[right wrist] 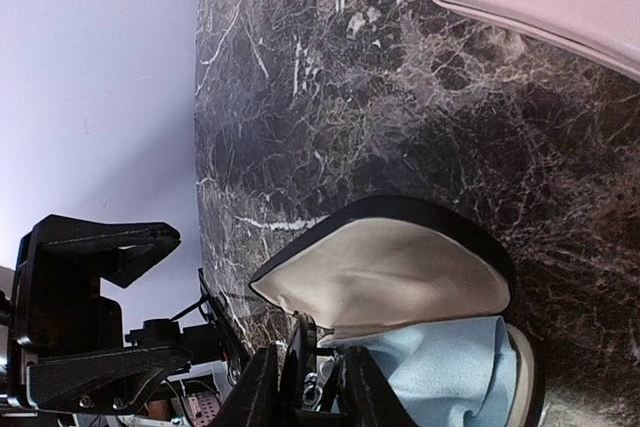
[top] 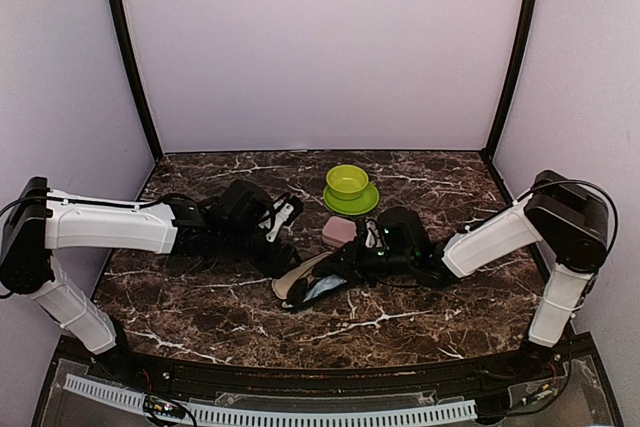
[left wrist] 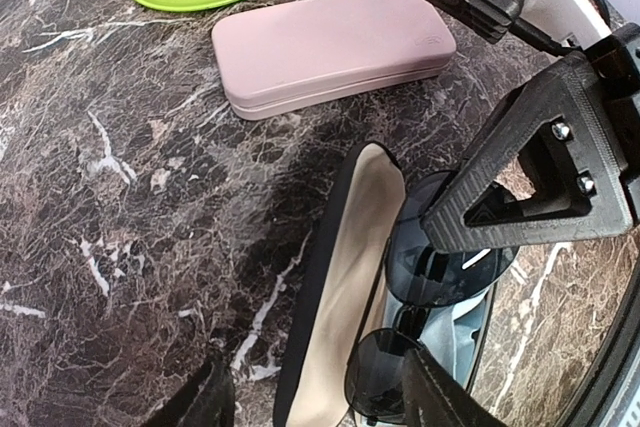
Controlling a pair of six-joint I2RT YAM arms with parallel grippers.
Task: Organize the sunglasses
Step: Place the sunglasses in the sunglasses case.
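Your right gripper point(right wrist: 305, 362) had its jaws drawn close on a thin dark piece of frame. I took this to be the black sunglasses point(left wrist: 378, 372), pinched somewhere near the hinge. That pair was held tilted just over the open black case point(left wrist: 345, 267) and its pale blue cloth point(right wrist: 440, 367). The grip read to me as the last part of setting them in, with the frame held so the pads stayed off the lenses. Your left gripper point(left wrist: 315, 402) hung with its jaws spread wide, one finger beside the case's open lid and the other over the case, gripping nothing (probably waiting to steady the case or fold the lid). The pink case point(left wrist: 330, 47) lay closed just beyond, near the green bowl point(top: 347, 180) on its plate point(top: 352, 203).

Only the right wrist view showed the pinch itself. The left wrist view showed both dark lenses and how they were held over the case, with your right finger crossing over them. The top view showed little more than both arms meeting over the case on the table point(top: 200, 292). The red-framed pair appeared in none of the views.
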